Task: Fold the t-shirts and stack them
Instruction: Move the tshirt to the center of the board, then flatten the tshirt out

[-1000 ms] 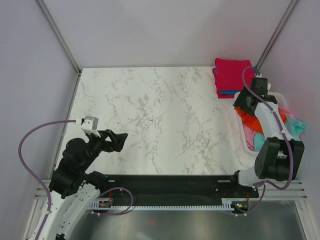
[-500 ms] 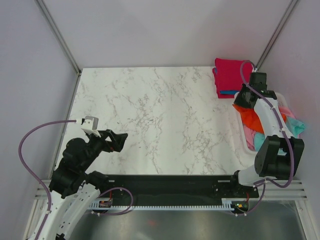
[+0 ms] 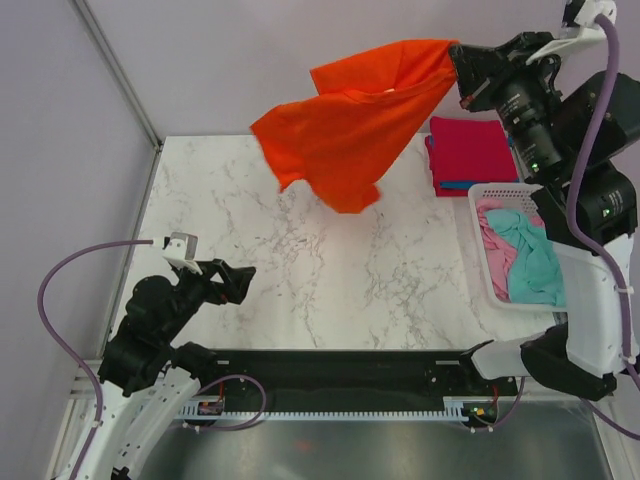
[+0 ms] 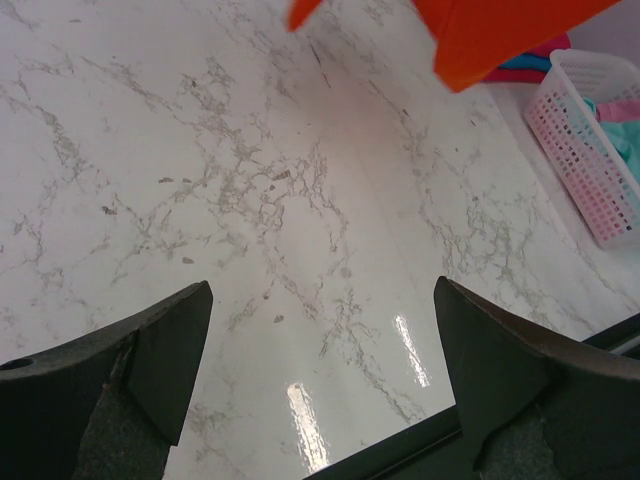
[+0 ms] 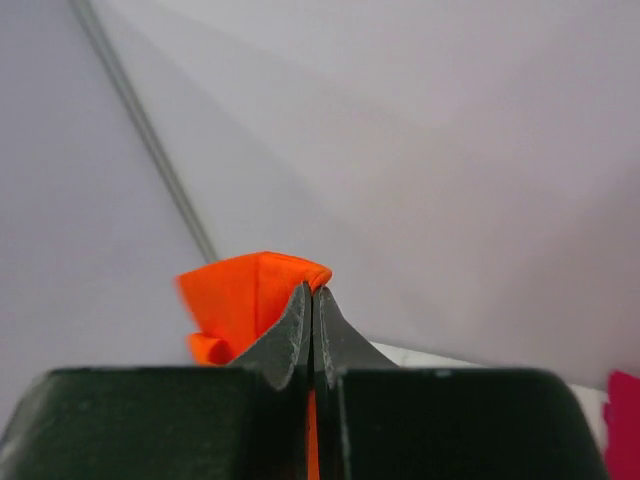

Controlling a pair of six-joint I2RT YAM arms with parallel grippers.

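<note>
A bright orange-red t-shirt [image 3: 345, 130] hangs high in the air over the far middle of the marble table [image 3: 300, 240], spread toward the left. My right gripper [image 3: 458, 58] is shut on its right end, raised well above the table. In the right wrist view the closed jaws pinch a fold of the orange-red t-shirt [image 5: 240, 295] at my right gripper [image 5: 312, 292]. A folded magenta t-shirt [image 3: 468, 150] lies on a blue one at the far right. Pink and teal t-shirts [image 3: 525, 255] lie in the basket. My left gripper [image 3: 240, 282] is open and empty at the near left [image 4: 320, 345].
The white slotted basket [image 3: 485, 225] stands at the table's right edge, also seen in the left wrist view [image 4: 590, 150]. Grey walls and a metal frame post [image 3: 115, 70] close in the back and sides. A black rail [image 3: 340, 365] runs along the near edge.
My right gripper shut on the orange-red t-shirt in the basket, then lifted it high up and toward the left. The shirt now hangs over the table. The left arm has not moved.
</note>
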